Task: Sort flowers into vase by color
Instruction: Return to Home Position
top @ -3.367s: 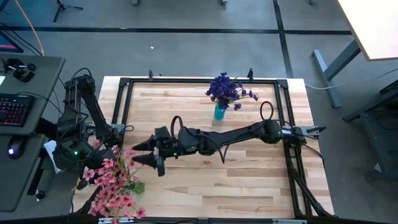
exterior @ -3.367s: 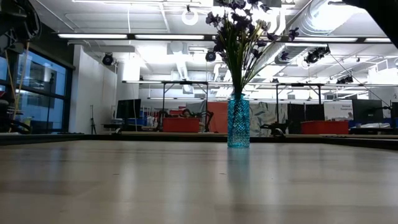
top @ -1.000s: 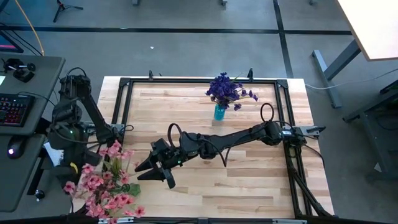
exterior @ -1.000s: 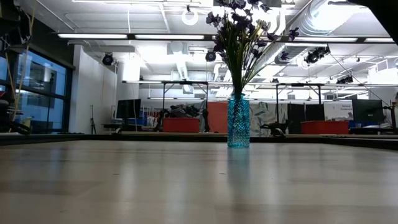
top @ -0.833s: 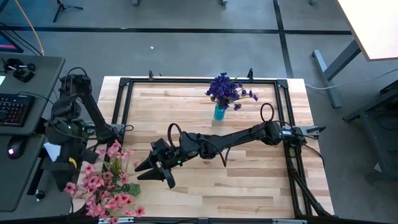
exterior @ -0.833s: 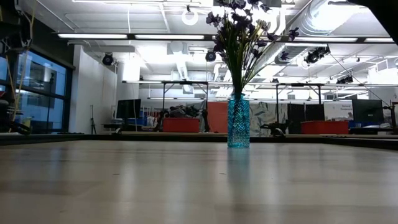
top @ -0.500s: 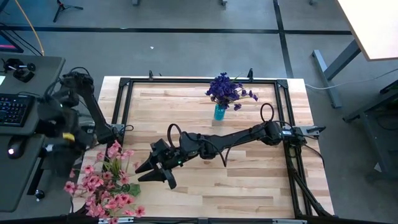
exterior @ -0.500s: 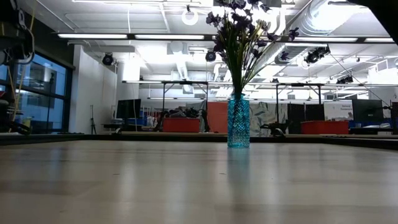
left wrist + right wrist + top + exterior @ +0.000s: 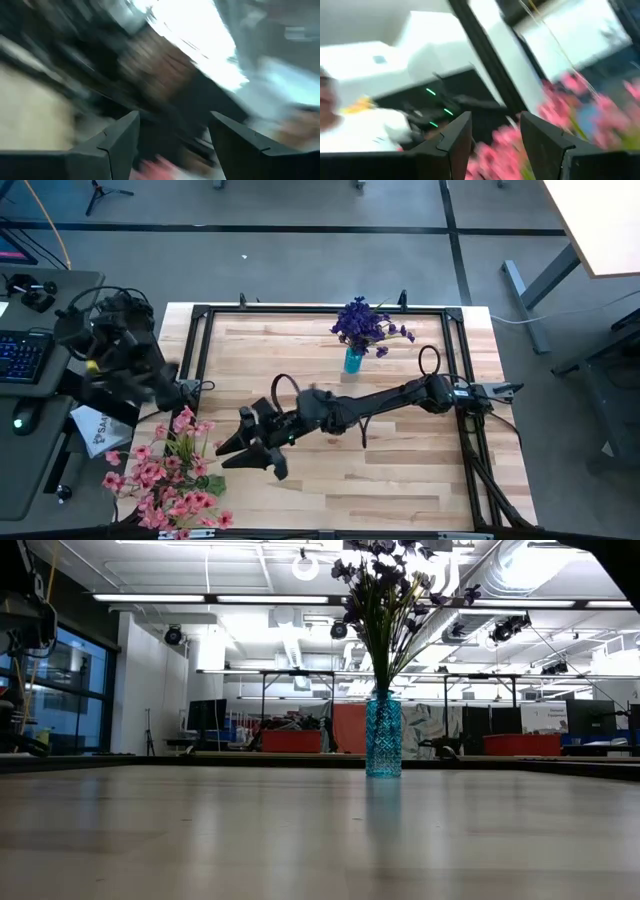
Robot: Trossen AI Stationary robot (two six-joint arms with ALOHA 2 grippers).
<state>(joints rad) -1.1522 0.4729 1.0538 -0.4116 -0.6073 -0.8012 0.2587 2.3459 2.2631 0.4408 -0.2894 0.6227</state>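
Observation:
A blue vase [image 9: 352,361] [image 9: 383,735] stands at the table's far middle with purple flowers [image 9: 366,324] [image 9: 385,590] in it. A bunch of pink flowers [image 9: 165,472] [image 9: 580,107] spreads over the table's near left corner; what it rests on is hidden under the blossoms. My right arm reaches across the table, and its gripper [image 9: 243,452] [image 9: 495,117] stands open just right of the pink bunch, nothing between its fingers. My left gripper [image 9: 173,117] is open and blurred, raised beyond the table's left edge, above and behind the pink flowers.
A black frame [image 9: 197,340] runs round the table top. Left of the table stands a desk with a keyboard [image 9: 22,352] and a mouse. A white sheet [image 9: 95,430] lies by the left arm's base. The table's middle and right show bare wood.
My left arm has swung up and toward the table's far left corner, away from the pink flowers, and its wrist has rolled; its fingers stay apart. The pink flowers have spread farther left, and the vase has kept its place.

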